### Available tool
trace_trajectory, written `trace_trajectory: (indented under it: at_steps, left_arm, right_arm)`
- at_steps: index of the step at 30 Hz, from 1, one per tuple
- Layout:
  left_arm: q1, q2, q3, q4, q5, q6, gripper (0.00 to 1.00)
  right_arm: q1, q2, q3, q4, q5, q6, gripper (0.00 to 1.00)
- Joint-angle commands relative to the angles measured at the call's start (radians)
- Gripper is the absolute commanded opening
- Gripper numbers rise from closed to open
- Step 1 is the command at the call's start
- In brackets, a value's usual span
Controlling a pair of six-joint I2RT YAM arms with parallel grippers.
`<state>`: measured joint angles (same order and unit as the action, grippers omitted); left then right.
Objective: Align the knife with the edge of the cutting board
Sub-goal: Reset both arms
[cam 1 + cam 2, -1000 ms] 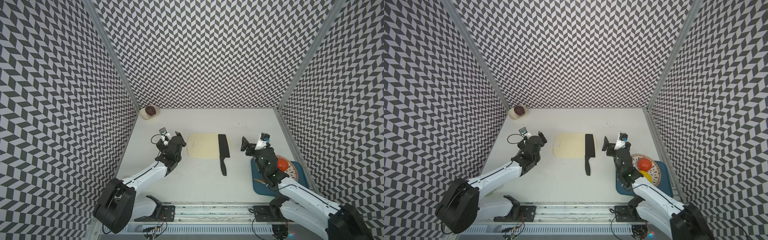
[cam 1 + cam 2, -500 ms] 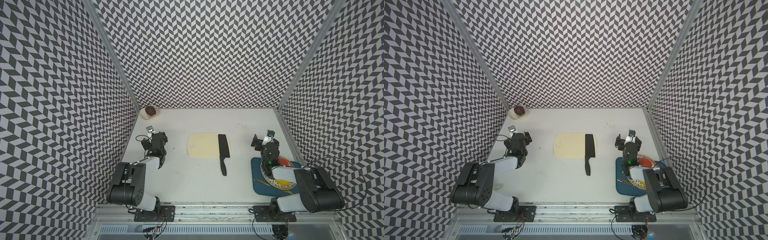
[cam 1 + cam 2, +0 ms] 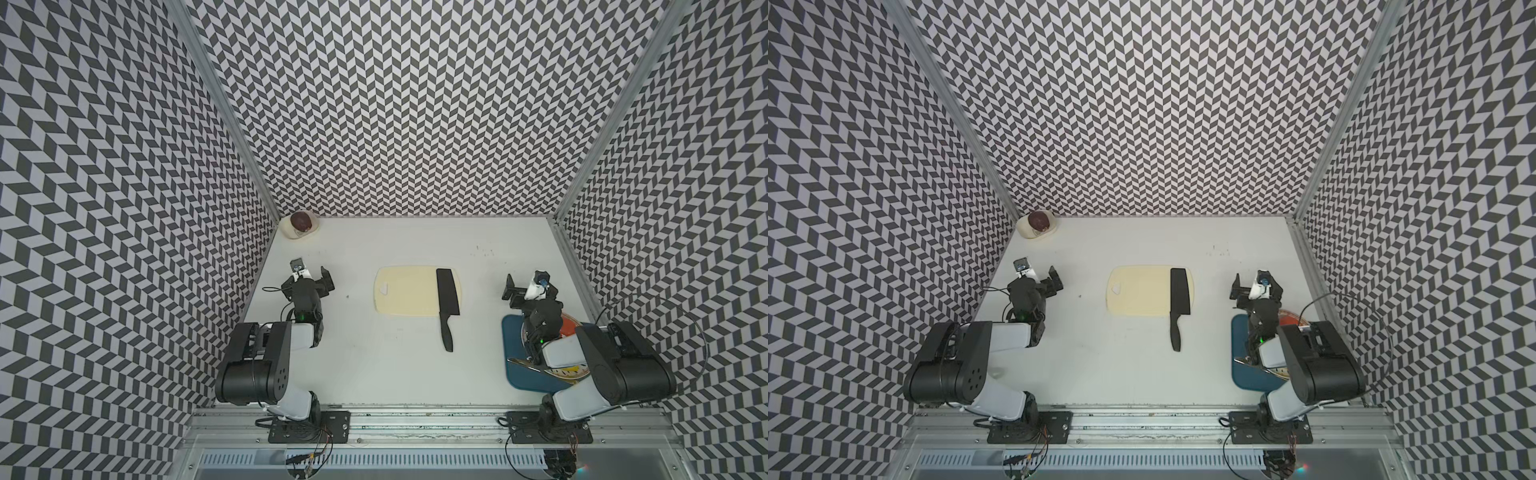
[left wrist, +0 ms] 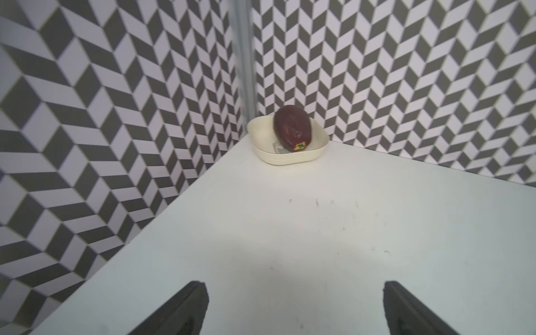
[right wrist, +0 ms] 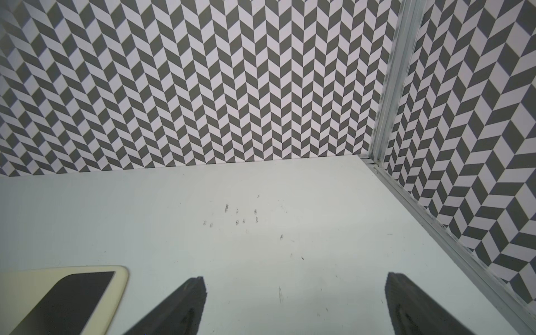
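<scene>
Bowl: cream bowl (image 4: 290, 159) in the far left corner, holding one dark red fruit (image 4: 291, 127).
Tray: dark blue tray (image 3: 512, 336) under my right arm; on it a plate (image 3: 561, 371) with red and yellow pieces, mostly hidden.
Board: cutting board (image 3: 405, 291) flat, mid-table.
Knife: the knife (image 3: 448, 291) blade lies along the board's right short end; the handle overhangs onto the white table (image 3: 374, 365).
Claws: my left claw (image 4: 293, 285) and right claw (image 5: 294, 278) are both spread, empty.
Room: chevron walls (image 3: 407, 124) on three sides.
</scene>
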<state>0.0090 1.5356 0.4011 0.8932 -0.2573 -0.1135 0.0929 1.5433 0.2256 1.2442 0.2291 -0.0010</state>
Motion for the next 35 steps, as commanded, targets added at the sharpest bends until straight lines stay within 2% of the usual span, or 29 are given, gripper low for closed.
trace_trajectory:
  at_steps: [1,5,10,12,14,16,18,35]
  left_arm:
    - [-0.004,-0.005,-0.014,0.101,0.157,0.069,1.0]
    - [-0.003,-0.003,-0.035,0.149,0.243,0.103,1.0]
    - [0.002,-0.007,-0.077,0.212,0.246,0.1,1.0]
    - [-0.012,0.034,-0.146,0.395,0.229,0.118,1.0]
    - [-0.011,0.008,-0.123,0.293,0.226,0.11,1.0]
    - [-0.011,0.029,-0.138,0.363,0.224,0.115,1.0]
    - [-0.013,0.006,-0.126,0.304,0.219,0.113,1.0]
    - [-0.014,0.012,-0.127,0.313,0.215,0.114,1.0]
  right_arm:
    - [-0.005,-0.006,0.017,0.041,0.023,0.011,1.0]
    - [-0.005,-0.012,0.023,0.017,0.02,0.009,1.0]
    - [-0.005,-0.017,0.026,0.002,0.016,0.009,1.0]
    - [-0.005,-0.016,0.026,0.004,0.017,0.008,1.0]
    - [-0.005,-0.016,0.026,0.005,0.018,0.007,1.0]
    - [-0.005,-0.016,0.026,0.004,0.017,0.009,1.0]
    - [-0.005,-0.015,0.028,0.002,0.016,0.01,1.0]
    - [-0.006,-0.014,0.033,-0.008,0.016,0.014,1.0]
